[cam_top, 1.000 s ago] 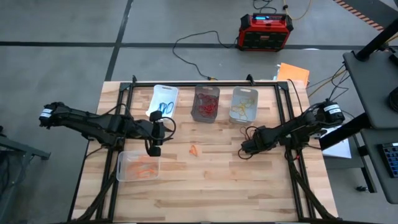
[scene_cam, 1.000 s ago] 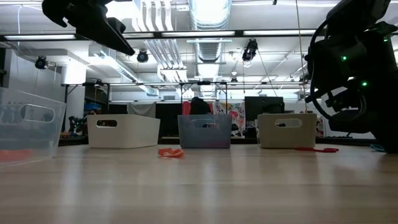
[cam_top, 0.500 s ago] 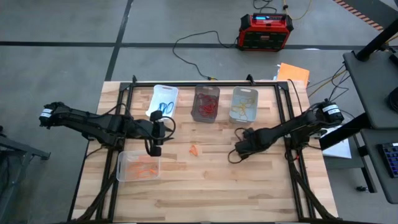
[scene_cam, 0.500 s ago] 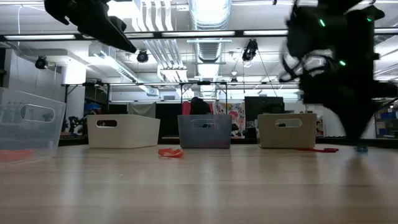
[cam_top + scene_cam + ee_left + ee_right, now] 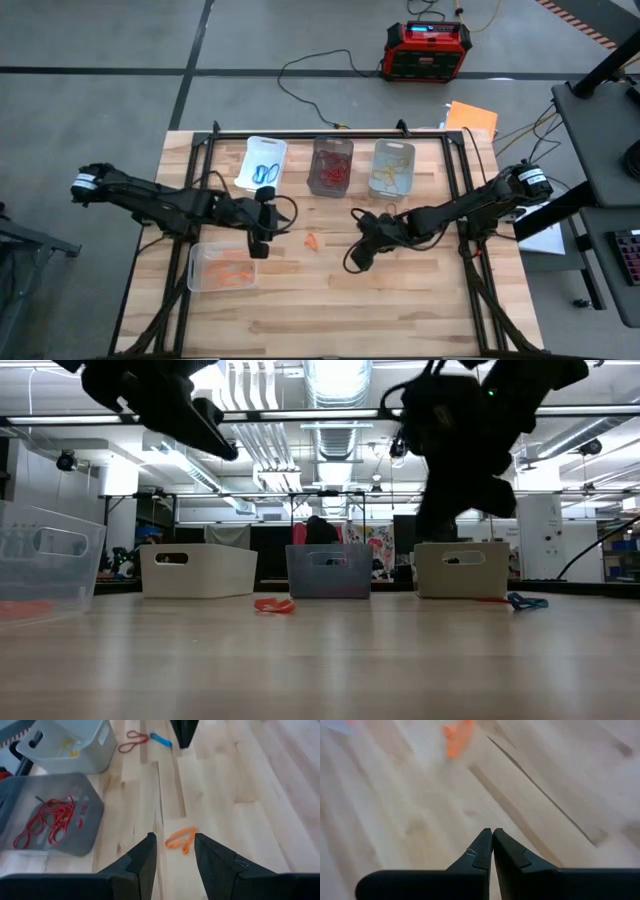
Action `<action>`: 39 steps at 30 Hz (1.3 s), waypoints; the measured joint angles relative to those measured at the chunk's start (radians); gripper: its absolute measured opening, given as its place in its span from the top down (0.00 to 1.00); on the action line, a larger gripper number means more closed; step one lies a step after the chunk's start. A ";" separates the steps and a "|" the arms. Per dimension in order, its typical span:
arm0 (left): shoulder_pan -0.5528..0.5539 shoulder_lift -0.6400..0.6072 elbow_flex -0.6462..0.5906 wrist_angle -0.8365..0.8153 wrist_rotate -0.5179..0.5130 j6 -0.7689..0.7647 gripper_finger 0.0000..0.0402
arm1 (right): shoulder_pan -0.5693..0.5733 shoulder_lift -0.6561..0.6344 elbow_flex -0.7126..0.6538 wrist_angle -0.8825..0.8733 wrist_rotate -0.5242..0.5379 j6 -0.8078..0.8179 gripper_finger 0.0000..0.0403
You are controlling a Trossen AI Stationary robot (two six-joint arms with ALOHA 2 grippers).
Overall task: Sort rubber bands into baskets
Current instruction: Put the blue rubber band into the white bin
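Wood planks make up the table (image 5: 400,300), framed by black rails. Both dark arms reach in over its middle. Along the far edge stand three baskets: a white basket (image 5: 264,163) with blue bands, a smoky basket (image 5: 331,166) with red bands (image 5: 47,822), and a light-grey basket (image 5: 392,167) with yellowish ones; a fourth clear basket (image 5: 221,267) near the left front holds orange bands. The left gripper (image 5: 172,865) hangs above the table with its fingers apart, empty, an orange rubber band (image 5: 180,839) lying just beyond them. The right gripper (image 5: 492,851) has its fingers pressed together on nothing, near that band. A red band (image 5: 133,741) and a blue band (image 5: 160,740) lie touching near the light-grey basket.
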 joint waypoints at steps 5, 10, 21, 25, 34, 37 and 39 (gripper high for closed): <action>0.000 0.044 0.000 0.014 -0.001 -0.001 0.71 | -0.005 0.001 0.000 -0.188 0.000 0.215 0.98; 0.000 0.060 0.000 0.045 -0.003 0.019 0.71 | -0.005 0.001 -0.001 -0.514 0.031 0.486 0.98; 0.000 0.061 0.000 0.054 -0.005 0.041 0.71 | -0.005 0.001 -0.011 -0.553 0.023 0.529 0.82; 0.000 0.061 0.000 0.054 -0.005 0.048 0.71 | -0.005 0.001 -0.013 -0.481 0.019 0.313 0.71; 0.000 0.061 0.000 0.063 -0.005 0.072 0.71 | -0.031 0.028 -0.021 -0.476 -0.029 -0.362 0.61; 0.000 0.061 0.000 0.070 -0.006 0.072 0.71 | -0.040 0.057 -0.021 -0.471 -0.056 -0.410 0.63; 0.000 0.061 0.000 0.075 -0.006 0.074 0.71 | -0.043 0.085 -0.022 -0.467 -0.059 -0.430 0.65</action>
